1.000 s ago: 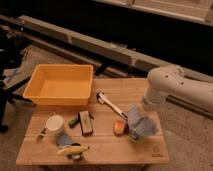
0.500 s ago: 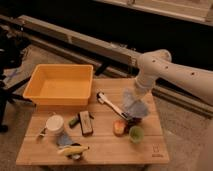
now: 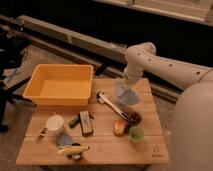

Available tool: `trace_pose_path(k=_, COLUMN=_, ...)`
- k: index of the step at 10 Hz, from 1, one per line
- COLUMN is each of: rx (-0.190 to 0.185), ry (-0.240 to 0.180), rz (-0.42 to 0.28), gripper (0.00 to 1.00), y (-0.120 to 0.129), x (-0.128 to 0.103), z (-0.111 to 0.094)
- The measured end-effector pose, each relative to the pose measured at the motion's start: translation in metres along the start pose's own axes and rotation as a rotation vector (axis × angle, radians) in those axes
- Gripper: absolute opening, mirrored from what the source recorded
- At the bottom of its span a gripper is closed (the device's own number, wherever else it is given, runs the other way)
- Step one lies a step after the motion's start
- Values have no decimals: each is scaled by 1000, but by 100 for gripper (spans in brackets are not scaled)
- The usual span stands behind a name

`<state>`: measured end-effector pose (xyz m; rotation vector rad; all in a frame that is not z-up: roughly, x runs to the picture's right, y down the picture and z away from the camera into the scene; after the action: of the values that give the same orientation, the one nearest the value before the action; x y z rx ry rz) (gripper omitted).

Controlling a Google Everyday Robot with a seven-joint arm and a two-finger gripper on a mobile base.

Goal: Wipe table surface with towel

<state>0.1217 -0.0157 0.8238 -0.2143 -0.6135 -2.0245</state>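
My gripper (image 3: 128,82) is clamped shut and empty. Its fingers are grey-blue. Taking the middle of the table as the dial centre, with 12 o'clock away from the camera, the gripper sits at about 1 o'clock, over the far right part of the table surface (image 3: 107,142). I cannot tell whether its fingertips touch the wood. It holds no towel, so I judge the wipe is only getting set up.

The arm (image 3: 165,67) comes in from 3 o'clock and bends down over that corner.

The open wood there is small. A long white-handled utensil (image 3: 107,102) lies just beside the gripper toward the centre, running on to 4 o'clock, where an orange fruit (image 3: 119,128) and a small green cup (image 3: 136,134) stand close together. A stroke toward me would hit these 3 first. The yellow tub (image 3: 62,85) fills 10 to 11 o'clock. A black block (image 3: 86,122) lies near the centre, a white cup (image 3: 55,123) at 8 o'clock, and a banana (image 3: 72,149) with a bluish scrap (image 3: 64,139) at 7 o'clock. They are all well apart from the gripper.
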Motion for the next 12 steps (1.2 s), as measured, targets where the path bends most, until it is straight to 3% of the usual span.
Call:
trace_pose_path(k=4, rx=14, ry=-23, rz=-38, gripper=0, y=10, x=18, z=48)
trace_pose_path(k=5, rx=19, ry=-49, rz=-41, gripper=0, y=14, x=16, z=64)
trace_pose_path(k=8, rx=-2, ry=-82, rz=-36, gripper=0, y=28, x=12, z=82)
trace_pose_path(k=12, rx=-56, ry=-141, rz=22, gripper=0, y=77, x=-21, z=88)
